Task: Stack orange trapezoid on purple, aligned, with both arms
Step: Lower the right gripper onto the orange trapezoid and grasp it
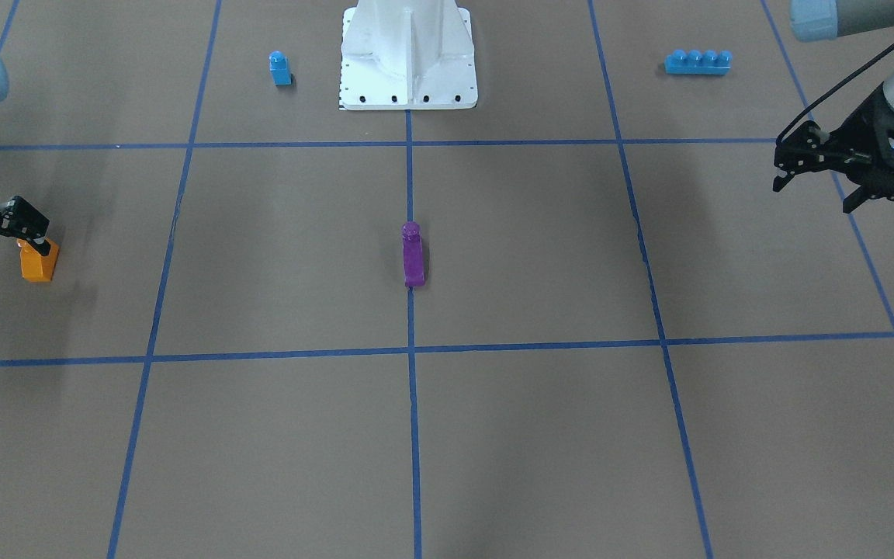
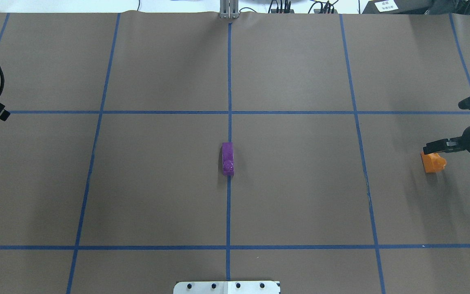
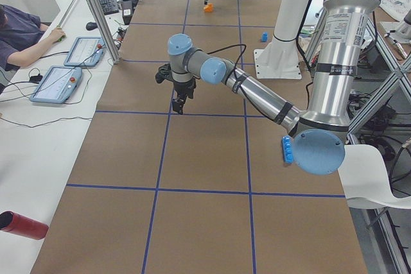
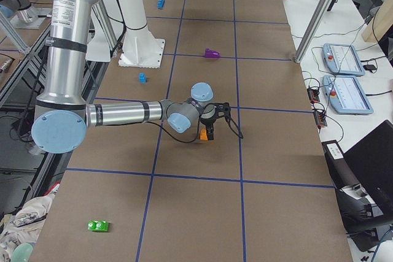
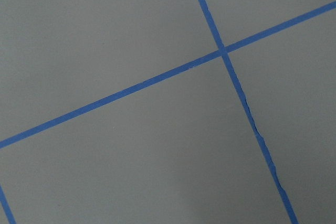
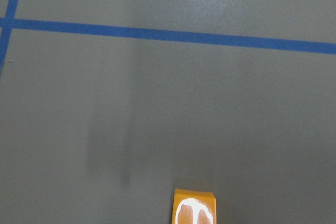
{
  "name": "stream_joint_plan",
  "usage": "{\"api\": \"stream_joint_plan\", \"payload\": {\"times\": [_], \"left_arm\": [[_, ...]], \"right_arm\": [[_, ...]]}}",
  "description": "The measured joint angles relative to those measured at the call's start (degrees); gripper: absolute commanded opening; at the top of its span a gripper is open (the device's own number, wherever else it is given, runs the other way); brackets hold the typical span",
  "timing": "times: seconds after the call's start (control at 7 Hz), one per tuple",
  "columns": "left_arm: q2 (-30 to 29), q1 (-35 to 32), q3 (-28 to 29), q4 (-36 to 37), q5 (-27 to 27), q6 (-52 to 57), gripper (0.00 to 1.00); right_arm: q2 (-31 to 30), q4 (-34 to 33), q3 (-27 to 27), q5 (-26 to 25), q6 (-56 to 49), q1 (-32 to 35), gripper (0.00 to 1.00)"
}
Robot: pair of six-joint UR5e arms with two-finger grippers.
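Note:
The orange trapezoid [image 1: 38, 262] stands on the table at the robot's far right; it also shows in the overhead view [image 2: 433, 162] and at the bottom edge of the right wrist view [image 6: 193, 208]. My right gripper [image 1: 6, 239] hangs open just above it, one finger [image 1: 34, 227] over the stud, not gripping. The purple block [image 1: 413, 255] lies on the centre tape line, alone, as the overhead view [image 2: 227, 159] also shows. My left gripper [image 1: 816, 194] is open and empty, held above the table at the robot's far left.
A blue single-stud block [image 1: 280, 68] and a blue four-stud brick [image 1: 698, 62] sit either side of the white robot base [image 1: 408, 58]. A green block [image 4: 98, 226] lies at the table's right end. Blue tape lines grid the brown surface.

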Motion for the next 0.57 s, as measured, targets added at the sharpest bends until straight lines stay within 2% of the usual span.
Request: {"api": "stream_joint_plan", "payload": {"times": [0.29, 0.43, 0.57], "left_arm": [[0.0, 0.0, 0.0, 0.0, -0.1, -0.2, 1.0], [0.0, 0.0, -0.1, 0.0, -0.1, -0.2, 1.0], [-0.1, 0.0, -0.1, 0.0, -0.1, -0.2, 1.0]], "right_arm": [[0.0, 0.5, -1.3, -0.5, 0.2, -1.4, 0.61], [-0.1, 0.6, -1.8, -0.5, 0.1, -1.9, 0.53], [-0.1, 0.6, -2.0, -0.6, 0.0, -2.1, 0.33]]}}
